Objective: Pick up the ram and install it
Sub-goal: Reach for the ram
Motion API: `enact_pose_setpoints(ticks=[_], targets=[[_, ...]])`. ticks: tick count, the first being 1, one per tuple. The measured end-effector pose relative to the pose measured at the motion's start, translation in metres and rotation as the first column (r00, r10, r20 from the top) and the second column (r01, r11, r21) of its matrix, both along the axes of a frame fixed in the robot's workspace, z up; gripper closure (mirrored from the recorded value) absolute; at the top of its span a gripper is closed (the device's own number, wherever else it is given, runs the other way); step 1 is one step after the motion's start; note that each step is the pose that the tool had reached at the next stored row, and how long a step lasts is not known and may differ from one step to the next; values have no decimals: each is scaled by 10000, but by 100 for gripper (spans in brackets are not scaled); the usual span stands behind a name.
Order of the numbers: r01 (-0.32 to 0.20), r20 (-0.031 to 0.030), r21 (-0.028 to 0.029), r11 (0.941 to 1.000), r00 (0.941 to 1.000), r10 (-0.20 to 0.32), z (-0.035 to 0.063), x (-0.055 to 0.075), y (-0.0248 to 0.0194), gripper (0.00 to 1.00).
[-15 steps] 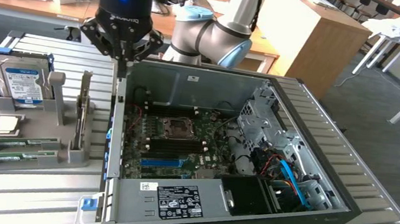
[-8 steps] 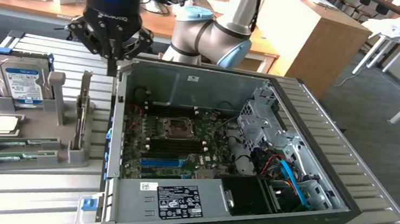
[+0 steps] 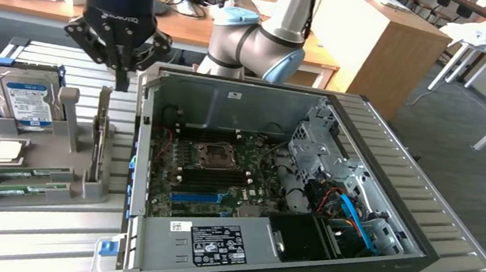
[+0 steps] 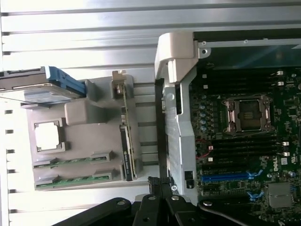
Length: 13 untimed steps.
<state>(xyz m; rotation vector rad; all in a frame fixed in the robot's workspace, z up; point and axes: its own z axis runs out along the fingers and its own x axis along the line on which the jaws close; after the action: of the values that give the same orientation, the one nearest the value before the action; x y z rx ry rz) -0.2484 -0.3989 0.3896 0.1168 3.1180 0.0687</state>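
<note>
Two ram sticks [image 3: 21, 173] [image 4: 73, 160] lie side by side in slots at the front of a grey holder tray [image 3: 8, 202] [image 4: 80, 115], the second one [image 3: 18, 189] [image 4: 70, 181] just beside the first. My gripper [image 3: 123, 84] [image 4: 161, 187] is shut with nothing in it. It hangs above the gap between the tray and the open computer case [image 3: 215, 246], well above and away from the ram. Inside the case, the motherboard [image 3: 213, 173] [image 4: 244, 155] shows its dark memory slots [image 4: 240, 145] beside the processor socket [image 3: 213, 153] [image 4: 247, 115].
The tray also holds an upright hard drive [image 3: 24, 100] [image 4: 44, 84], a square silver processor [image 3: 4, 150] [image 4: 48, 136] and a tall expansion card on edge [image 3: 99, 138] [image 4: 127, 141]. The case wall [image 3: 141, 140] [image 4: 176, 122] rises next to the tray. Cables and drive cages fill the case's right side.
</note>
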Motion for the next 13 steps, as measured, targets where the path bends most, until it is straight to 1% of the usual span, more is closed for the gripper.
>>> enact_pose_setpoints(ticks=[13], targets=[[0, -48, 0, 10000, 10000, 0, -14, -265, 0, 90]])
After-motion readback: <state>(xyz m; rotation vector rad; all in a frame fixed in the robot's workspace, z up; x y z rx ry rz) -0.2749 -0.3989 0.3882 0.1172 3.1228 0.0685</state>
